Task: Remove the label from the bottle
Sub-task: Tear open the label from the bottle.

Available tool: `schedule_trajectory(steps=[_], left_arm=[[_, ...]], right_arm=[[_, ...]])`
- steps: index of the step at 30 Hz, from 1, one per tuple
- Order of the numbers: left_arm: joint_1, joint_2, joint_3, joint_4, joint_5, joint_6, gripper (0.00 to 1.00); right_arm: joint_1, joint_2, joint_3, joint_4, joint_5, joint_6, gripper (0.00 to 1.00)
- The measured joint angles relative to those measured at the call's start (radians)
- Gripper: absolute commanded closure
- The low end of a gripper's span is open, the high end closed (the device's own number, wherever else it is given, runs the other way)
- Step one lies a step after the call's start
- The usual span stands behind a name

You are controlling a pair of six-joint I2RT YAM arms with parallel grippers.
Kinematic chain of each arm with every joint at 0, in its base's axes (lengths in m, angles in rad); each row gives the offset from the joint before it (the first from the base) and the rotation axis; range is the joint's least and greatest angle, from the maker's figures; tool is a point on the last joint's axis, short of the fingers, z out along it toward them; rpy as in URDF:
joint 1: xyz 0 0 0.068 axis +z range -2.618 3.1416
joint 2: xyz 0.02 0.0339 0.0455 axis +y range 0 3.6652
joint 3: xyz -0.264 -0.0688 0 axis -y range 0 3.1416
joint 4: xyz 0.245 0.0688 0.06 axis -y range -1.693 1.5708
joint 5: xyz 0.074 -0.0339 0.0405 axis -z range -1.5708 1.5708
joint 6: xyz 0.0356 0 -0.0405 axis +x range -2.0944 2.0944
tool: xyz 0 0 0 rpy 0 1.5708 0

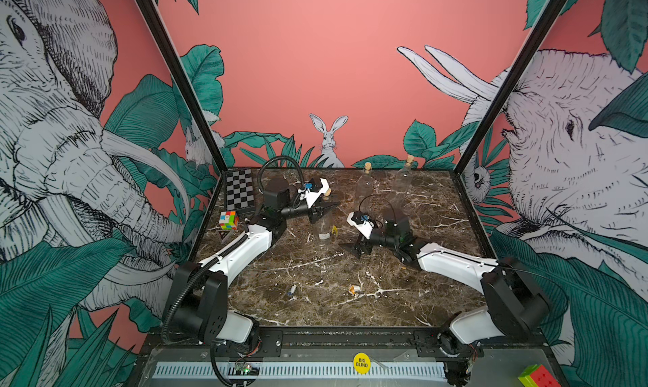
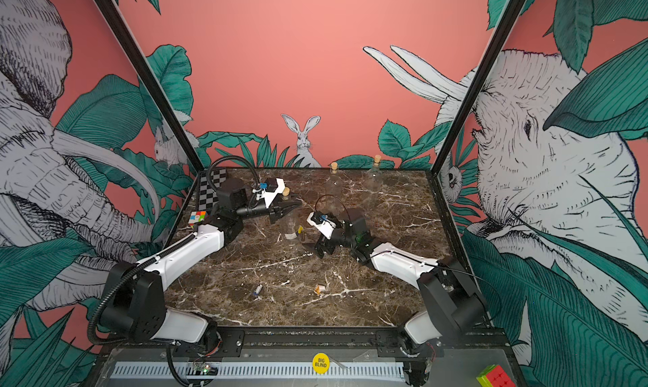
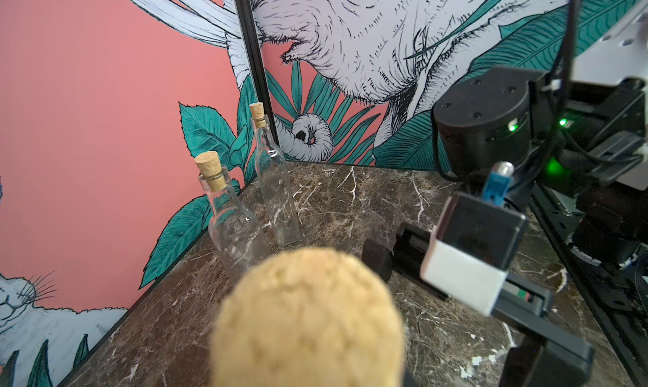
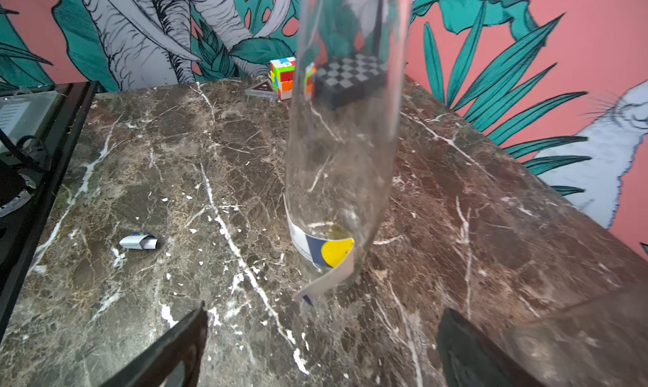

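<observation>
bottle [image 1: 324, 227] of clear glass stands on its base near the middle of the marble worktop [image 1: 315, 269], corked. the left tool [image 1: 321, 209] is closed round its upper part, just below the cork [image 1: 327, 192]; in the left wrist view that cork [image 3: 308, 318] fills the foreground, blurred, and the fingers themselves do not show.

label [image 4: 329, 252] sits low on the bottle, close to the base: white, with a dark blue patch and a yellow half-disc. one end has come off the glass and hangs outward as a loose curled flap reaching toward the worktop, while the rest clings to the glass. in a top view its white part is seen on the glass and its yellow edge [image 1: 334, 230] beside the bottle's foot.

right tool [image 1: 356, 250] is well above the worktop near the bottle, on the side of the flap, its jaws spread wide and holding nothing. in the right wrist view the right tool [image 4: 322, 311] shows both fingers [image 4: 168, 346] well apart, the flap's tip just beyond the gap, touching neither.

two rolled paper scraps [image 1: 292, 289] [image 1: 355, 289] lie nearer the front edge. two more corked bottles [image 1: 364, 185] [image 1: 403, 178] stand at the back, and a colour cube [image 1: 228, 220] and a chequered board [image 1: 239, 190] sit at the far left corner.
</observation>
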Motion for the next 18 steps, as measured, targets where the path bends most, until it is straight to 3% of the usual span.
schedule_trajectory(steps=[3,9,18], left_arm=[[0.002,0.003,0.0,0.006,0.001,-0.007,1.0],[0.003,0.006,0.0,0.014,0.001,-0.022,1.0],[0.003,0.019,0.0,0.043,0.008,-0.05,1.0]], right_arm=[[0.023,0.035,0.04,0.0,0.012,0.003,0.01],[0.033,0.092,0.095,-0.002,0.028,0.011,0.14],[0.032,0.192,0.137,-0.061,0.031,-0.042,0.22]])
